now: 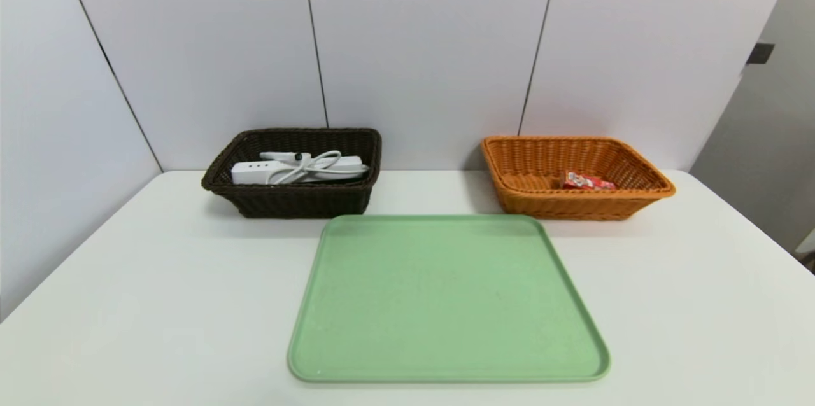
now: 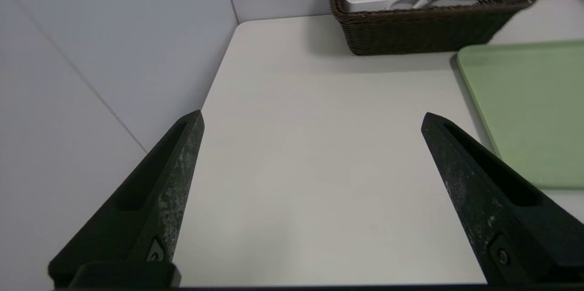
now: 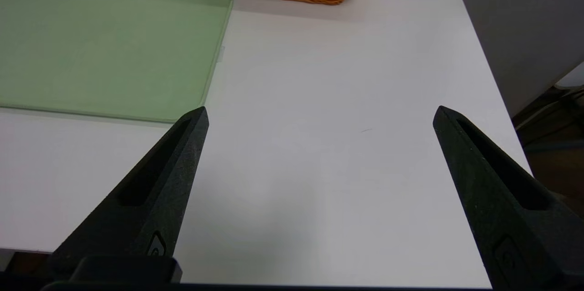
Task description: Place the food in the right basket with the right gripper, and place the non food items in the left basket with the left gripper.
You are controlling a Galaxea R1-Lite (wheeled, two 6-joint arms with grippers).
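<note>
White table (image 1: 159, 291) stood against pale panelled wall (image 1: 426, 43), grey surface (image 1: 764, 107) at right. Green tray (image 1: 446, 298) lay mid-table. Power strip (image 1: 255, 172), coiled cord (image 1: 309, 167) and white marker (image 1: 277, 156) lay in dark basket (image 1: 305, 202), left; red pouch (image 1: 587, 182) in orange basket (image 1: 573, 207), right. Left gripper (image 2: 312, 111) and right gripper (image 3: 322, 106) hung over near table, fingers wide apart, holding nothing.

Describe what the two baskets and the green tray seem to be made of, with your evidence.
Dark basket: matt wicker, perhaps synthetic; woven strands show.
Orange-tan basket: wicker with a slight sheen, natural or plastic; woven strands show.
Green tray: probably smooth moulded plastic; even colour, rounded corners, raised rim.
</note>
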